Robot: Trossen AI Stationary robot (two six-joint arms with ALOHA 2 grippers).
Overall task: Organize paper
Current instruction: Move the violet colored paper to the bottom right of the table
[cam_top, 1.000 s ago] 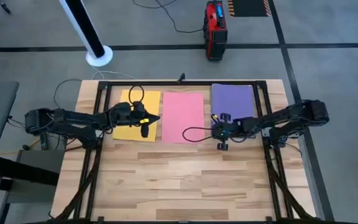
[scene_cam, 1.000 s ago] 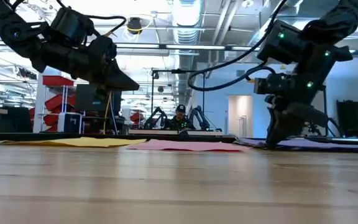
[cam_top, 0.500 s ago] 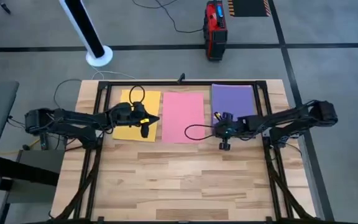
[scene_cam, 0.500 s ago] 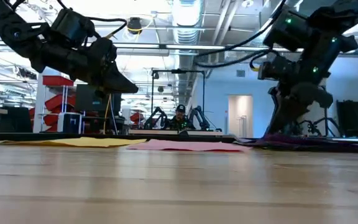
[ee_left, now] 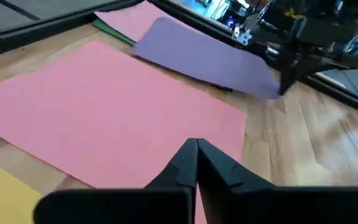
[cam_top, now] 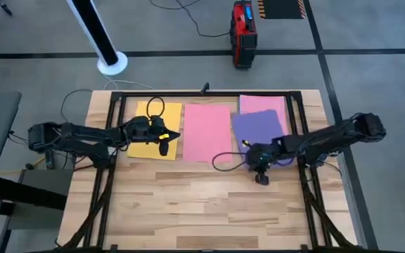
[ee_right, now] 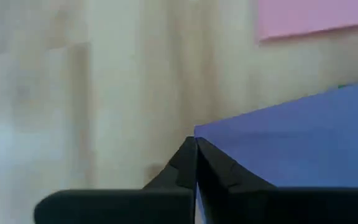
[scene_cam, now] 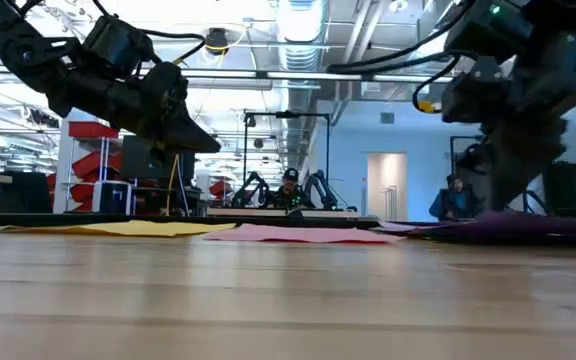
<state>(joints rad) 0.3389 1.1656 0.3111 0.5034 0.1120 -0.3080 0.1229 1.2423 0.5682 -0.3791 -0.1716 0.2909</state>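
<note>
Paper: 1 yellow sheet [cam_top: 155, 131], 2 pink, 1 purple sheet [cam_top: 257, 129] pinched by right gripper [cam_top: 261, 166]; left gripper [cam_top: 166, 138] fingers together.

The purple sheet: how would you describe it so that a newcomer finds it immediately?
On the wooden table, look at the right end of the row of coloured papers. The purple sheet lies skewed there, its corner pinched in the right tool. Unlike the flat yellow and pink sheets, it overlaps another pink sheet.

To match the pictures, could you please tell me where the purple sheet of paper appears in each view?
High view: purple sheet of paper, right of centre, at the right gripper.
Low view: far right, lifted.
Left wrist view: upper middle.
Right wrist view: lower right.
Shared landmark: the pink sheet beside it.
</note>
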